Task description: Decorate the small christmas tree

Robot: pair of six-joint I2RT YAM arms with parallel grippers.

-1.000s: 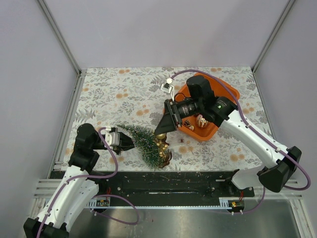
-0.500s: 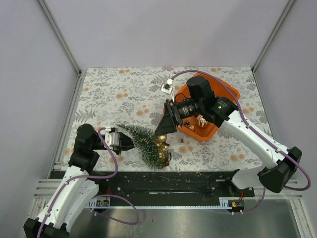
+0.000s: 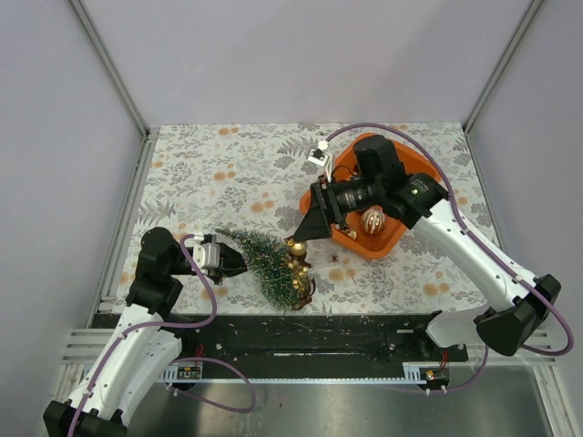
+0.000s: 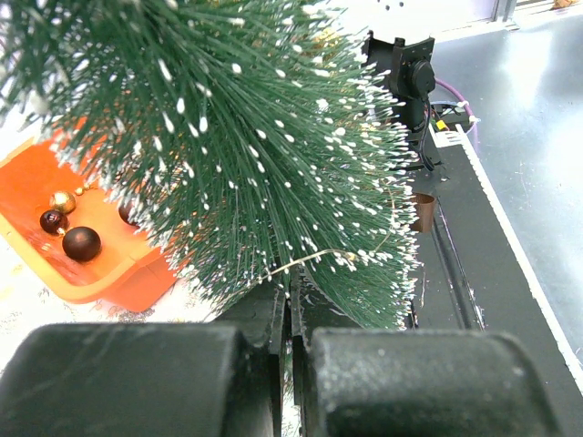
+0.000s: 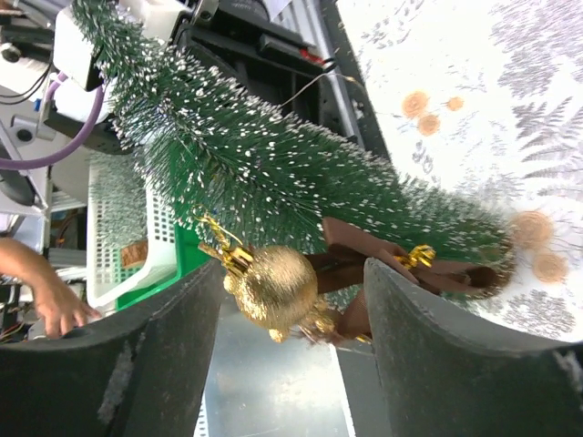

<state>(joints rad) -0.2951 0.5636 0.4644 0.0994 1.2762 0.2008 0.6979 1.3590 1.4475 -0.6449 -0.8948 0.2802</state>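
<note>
The small christmas tree [image 3: 271, 262] lies tilted near the table's front edge, its wide end toward the rail. My left gripper [image 3: 240, 265] is shut on its bristles from the left; in the left wrist view the tree [image 4: 264, 146] fills the frame above the left gripper [image 4: 293, 305]. A gold bauble [image 3: 296, 248] hangs on the tree beside a brown bow [image 5: 364, 259]. My right gripper [image 3: 308, 229] stands open just behind it. In the right wrist view the gold bauble [image 5: 276, 287] hangs free between the spread fingers [image 5: 164, 355], touching neither.
The orange tub [image 3: 414, 173] sits behind and right of the tree, with a striped gold ball [image 3: 372, 220] in it; the left wrist view shows dark and gold baubles [image 4: 80, 242] inside. Small bits [image 3: 337, 261] lie on the floral cloth. The black rail [image 3: 301, 332] runs along the near edge.
My right gripper has opened wider and drawn back toward the tub, leaving the gold bauble hanging on the tree. The left arm and the tree have stayed put.
</note>
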